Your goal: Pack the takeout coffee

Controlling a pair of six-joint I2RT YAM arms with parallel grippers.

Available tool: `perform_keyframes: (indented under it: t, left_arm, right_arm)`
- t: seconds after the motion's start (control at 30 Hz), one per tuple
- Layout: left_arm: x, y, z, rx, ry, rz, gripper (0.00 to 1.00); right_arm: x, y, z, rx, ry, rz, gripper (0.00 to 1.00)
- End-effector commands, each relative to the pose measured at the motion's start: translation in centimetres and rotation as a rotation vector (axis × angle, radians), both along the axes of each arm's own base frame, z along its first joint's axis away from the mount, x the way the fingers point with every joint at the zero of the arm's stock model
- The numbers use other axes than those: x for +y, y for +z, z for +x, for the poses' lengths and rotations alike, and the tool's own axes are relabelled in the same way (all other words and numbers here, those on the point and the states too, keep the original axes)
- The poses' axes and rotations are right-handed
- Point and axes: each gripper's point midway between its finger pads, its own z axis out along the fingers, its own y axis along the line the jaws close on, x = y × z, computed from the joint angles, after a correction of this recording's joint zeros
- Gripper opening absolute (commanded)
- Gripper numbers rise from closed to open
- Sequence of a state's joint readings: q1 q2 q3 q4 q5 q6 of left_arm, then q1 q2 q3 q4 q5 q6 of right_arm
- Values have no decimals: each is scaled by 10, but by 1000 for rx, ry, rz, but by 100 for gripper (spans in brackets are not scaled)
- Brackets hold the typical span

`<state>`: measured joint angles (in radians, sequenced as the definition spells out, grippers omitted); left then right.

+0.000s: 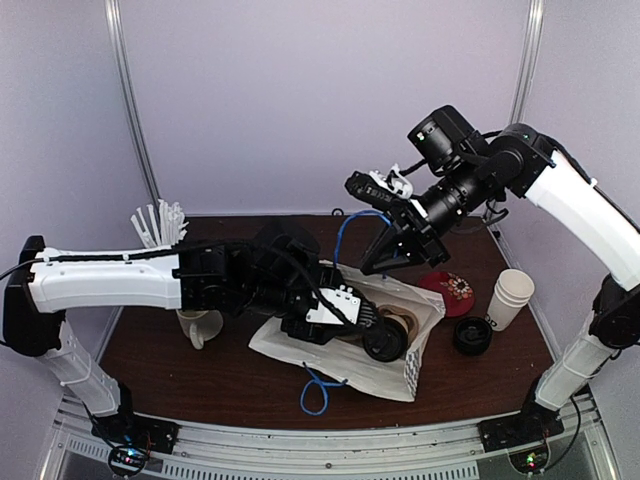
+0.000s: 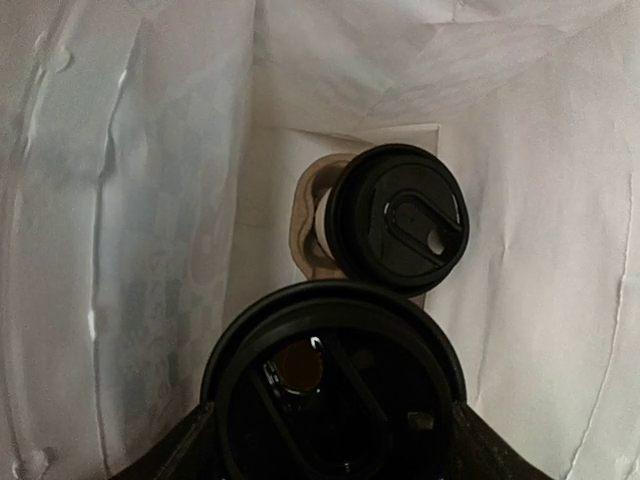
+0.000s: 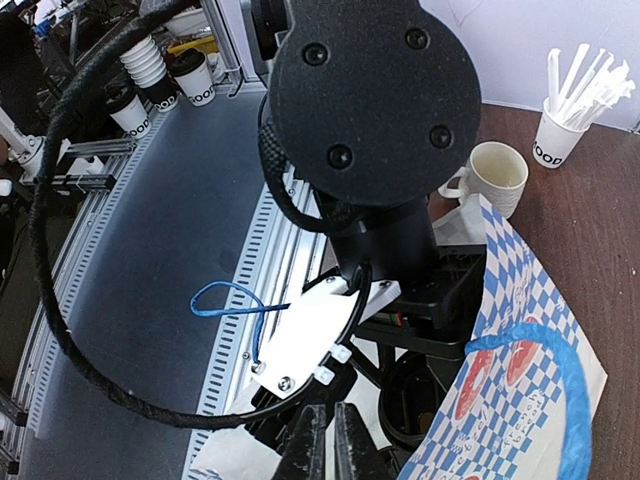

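The left claw [image 2: 330,452] reaches into a white paper bag with blue-check print and blue cord handles [image 1: 405,375], which stands upright on the dark brown table [image 1: 190,380]. Its jaws stand wide, one finger on each side of a white paper cup with a black round plastic lid [image 2: 335,395], and they grip it just inside the bag's mouth. Deeper in the bag, a second lidded takeout cup [image 2: 400,215] stands with its lid towards the opening, seated in a brown cardboard carrier [image 2: 303,210].

The right claw [image 3: 322,445] hangs above the far edge of the bag with its fingers closed together. Whether paper is pinched between them cannot be made out. One blue cord handle [image 1: 350,228] rises towards it.

To the right of the bag stand a stack of white paper cups [image 1: 510,297], a loose black lid [image 1: 472,336] and a red round object [image 1: 447,288]. To the left sit a cream ceramic mug [image 1: 200,326] and a white cup of white straws [image 1: 160,224].
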<state>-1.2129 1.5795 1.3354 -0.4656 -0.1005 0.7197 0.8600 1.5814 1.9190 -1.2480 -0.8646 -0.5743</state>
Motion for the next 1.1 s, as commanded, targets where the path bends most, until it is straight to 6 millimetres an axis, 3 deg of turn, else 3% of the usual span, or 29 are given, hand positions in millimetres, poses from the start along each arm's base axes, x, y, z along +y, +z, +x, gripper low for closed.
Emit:
perform_keyframes:
  t: [0.0, 1.07]
  left_arm:
    - [-10, 9, 11, -80, 20, -64, 68]
    - [-7, -32, 13, -166, -8, -101, 67]
  right_arm:
    - [-2, 5, -12, 16, 35, 13, 6]
    - [5, 7, -10, 51, 43, 16, 6]
